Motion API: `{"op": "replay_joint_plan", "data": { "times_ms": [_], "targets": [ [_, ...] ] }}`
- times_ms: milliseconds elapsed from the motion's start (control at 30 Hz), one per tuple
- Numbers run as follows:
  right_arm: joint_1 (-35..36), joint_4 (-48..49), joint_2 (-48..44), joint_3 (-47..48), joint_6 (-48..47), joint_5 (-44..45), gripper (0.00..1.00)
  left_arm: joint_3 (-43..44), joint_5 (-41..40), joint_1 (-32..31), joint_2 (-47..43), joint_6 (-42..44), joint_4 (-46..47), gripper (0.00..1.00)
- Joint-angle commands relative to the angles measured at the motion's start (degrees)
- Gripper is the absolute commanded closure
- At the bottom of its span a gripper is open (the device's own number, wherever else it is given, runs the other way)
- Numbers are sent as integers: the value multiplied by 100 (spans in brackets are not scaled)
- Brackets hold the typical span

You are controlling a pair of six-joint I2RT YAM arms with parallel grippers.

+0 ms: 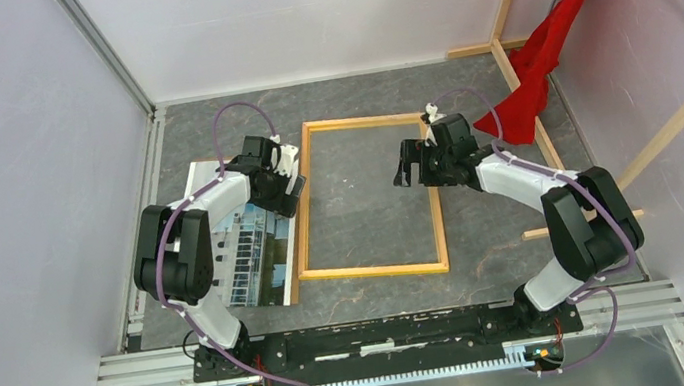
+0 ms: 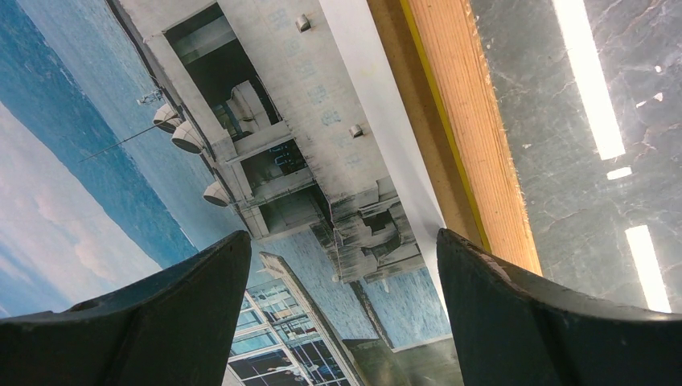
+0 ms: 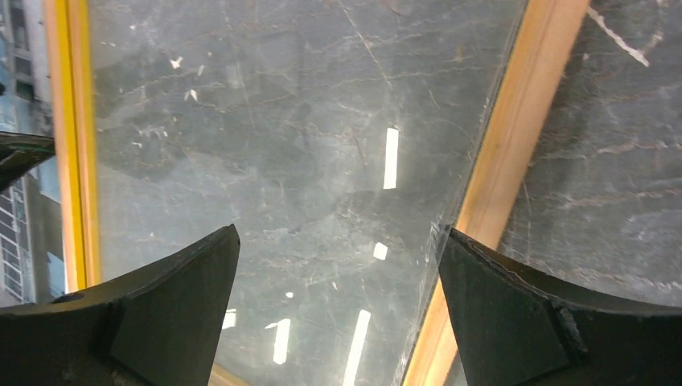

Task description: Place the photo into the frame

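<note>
Pickup step. Photo point(image 1: 255, 251) face-up on surface point(image 1: 208, 131), just beside frame point(image 1: 374, 271) left rail, outside frame. Left tool point(image 2: 342, 241) open over photo; right tool point(image 3: 338, 233) open, empty, over frame. Next: pinch photo edge, lift into frame

Lighting: bright, even, from overhead; top view sharp, with soft shadows.
I see white strip-lamp reflections on the marbled surface point(image 3: 306, 121) at 6 o'clock on the right wrist and 2 and 4 o'clock on the left; the gripper fingers point(image 2: 145, 322) are dark and soft-focused.
</note>
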Motion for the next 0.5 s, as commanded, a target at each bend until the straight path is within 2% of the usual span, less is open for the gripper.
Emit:
{"op": "replay_joint_plan", "data": {
  "times_ms": [0, 467],
  "targets": [
    [73, -579, -37, 403, -270, 503, 2, 0, -101, -51, -110, 118, 69, 9],
    [141, -996, -15, 885, -436, 904, 2, 18, -108, -51, -174, 113, 42, 9]
  ]
}}
